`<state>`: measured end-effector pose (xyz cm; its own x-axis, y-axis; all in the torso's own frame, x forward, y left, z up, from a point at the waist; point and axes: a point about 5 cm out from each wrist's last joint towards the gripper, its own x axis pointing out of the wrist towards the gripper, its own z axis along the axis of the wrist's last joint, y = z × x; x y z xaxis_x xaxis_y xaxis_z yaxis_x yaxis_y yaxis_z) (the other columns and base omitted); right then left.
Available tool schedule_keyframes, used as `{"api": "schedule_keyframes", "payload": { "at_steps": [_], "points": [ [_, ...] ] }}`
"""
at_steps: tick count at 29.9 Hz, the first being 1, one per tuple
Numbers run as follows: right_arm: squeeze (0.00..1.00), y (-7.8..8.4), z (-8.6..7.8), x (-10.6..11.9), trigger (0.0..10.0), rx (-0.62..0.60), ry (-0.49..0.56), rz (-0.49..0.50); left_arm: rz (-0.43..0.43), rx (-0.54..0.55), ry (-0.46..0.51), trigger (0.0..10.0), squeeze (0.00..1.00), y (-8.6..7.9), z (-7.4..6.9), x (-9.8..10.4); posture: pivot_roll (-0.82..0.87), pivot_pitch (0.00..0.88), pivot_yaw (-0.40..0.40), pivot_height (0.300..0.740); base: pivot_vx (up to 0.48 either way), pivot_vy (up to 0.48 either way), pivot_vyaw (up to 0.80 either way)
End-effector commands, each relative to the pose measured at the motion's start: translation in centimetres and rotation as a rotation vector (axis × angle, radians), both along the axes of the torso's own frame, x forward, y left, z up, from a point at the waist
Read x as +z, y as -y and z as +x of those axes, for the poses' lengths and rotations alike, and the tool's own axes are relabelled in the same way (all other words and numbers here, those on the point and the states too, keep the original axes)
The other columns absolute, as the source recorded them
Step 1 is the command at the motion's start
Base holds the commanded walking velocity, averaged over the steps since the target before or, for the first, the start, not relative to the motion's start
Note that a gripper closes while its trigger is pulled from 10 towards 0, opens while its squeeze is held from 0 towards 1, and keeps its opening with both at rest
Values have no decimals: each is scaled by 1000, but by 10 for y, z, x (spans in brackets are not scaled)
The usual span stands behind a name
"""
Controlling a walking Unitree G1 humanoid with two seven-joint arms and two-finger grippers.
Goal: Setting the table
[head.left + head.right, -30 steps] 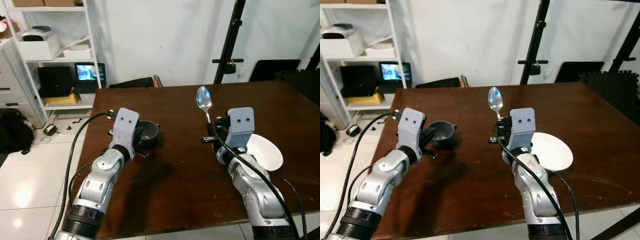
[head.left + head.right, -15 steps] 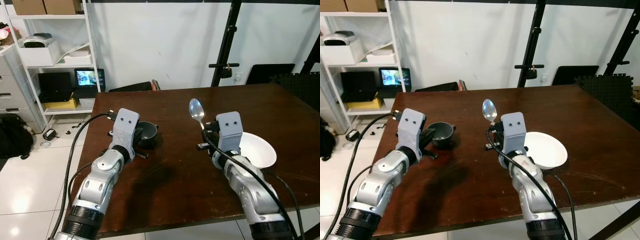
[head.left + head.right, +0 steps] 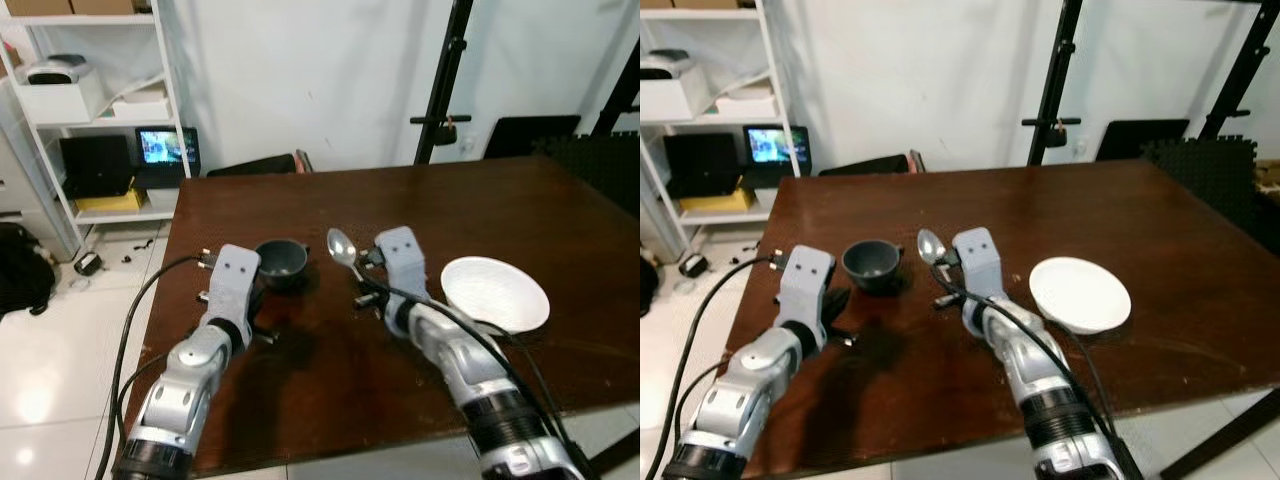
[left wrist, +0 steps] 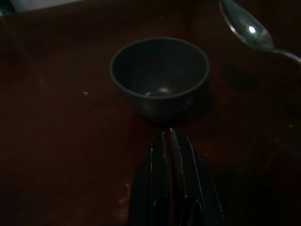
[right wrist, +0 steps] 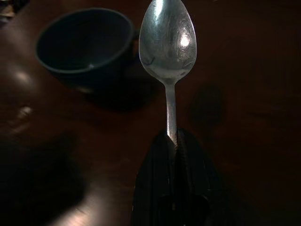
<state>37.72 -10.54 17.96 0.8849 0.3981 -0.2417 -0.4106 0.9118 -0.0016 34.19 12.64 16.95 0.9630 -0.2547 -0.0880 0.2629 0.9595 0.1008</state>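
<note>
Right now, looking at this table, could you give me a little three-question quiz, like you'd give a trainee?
1. True or false: the right gripper is shut on the spoon.
2. Which dish lies nearest the spoon's bowl? A) white bowl B) cup C) a glass
3. Fill in: the left gripper, fingers together and holding nothing, points at the ____.

Key: 1 true; 2 B; 3 cup.
</note>
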Motion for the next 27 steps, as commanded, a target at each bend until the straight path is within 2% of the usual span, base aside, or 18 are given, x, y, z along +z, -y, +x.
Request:
{"api": "schedule_keyframes", "payload": {
  "at_steps": [1, 6, 7, 9, 14, 22, 23, 27],
  "points": [
    [0, -1, 3, -4, 10000, -26, -27, 51, 13, 16, 6, 10000, 0, -4, 1, 4, -62, 116, 66, 740, 0, 0, 0],
    [0, 1, 6, -12, 10000, -107, -73, 101, 23, 21, 10, 10000, 0, -7, 2, 5, -62, 119, 72, 740, 0, 0, 0],
    [0, 7, 8, -21, 10000, -207, -112, 124, 26, 23, 10, 10000, 0, -8, 3, 6, -64, 123, 79, 740, 0, 0, 0],
    [0, 9, 9, -24, 10000, -238, -125, 136, 27, 24, 10, 10000, 0, -9, 3, 6, -64, 123, 79, 740, 0, 0, 0],
    [0, 15, 12, -28, 10000, -324, -126, 120, 32, 17, 12, 10000, 0, -6, 4, 8, -59, 123, 84, 740, 0, 0, 0],
    [0, 12, 12, -29, 10000, -311, -103, 82, 31, 17, 14, 10000, 0, -6, 3, 9, -58, 125, 78, 740, 0, 0, 0],
    [1000, 10, 13, -27, 10000, -307, -93, 83, 31, 17, 13, 10000, 0, -6, 3, 9, -59, 125, 77, 740, 0, 0, 0],
    [1000, 7, 16, -12, 10000, -281, 22, 83, 29, 12, 12, 10000, 0, -4, 2, 8, -58, 125, 79, 740, 0, 0, 0]
  ]
}}
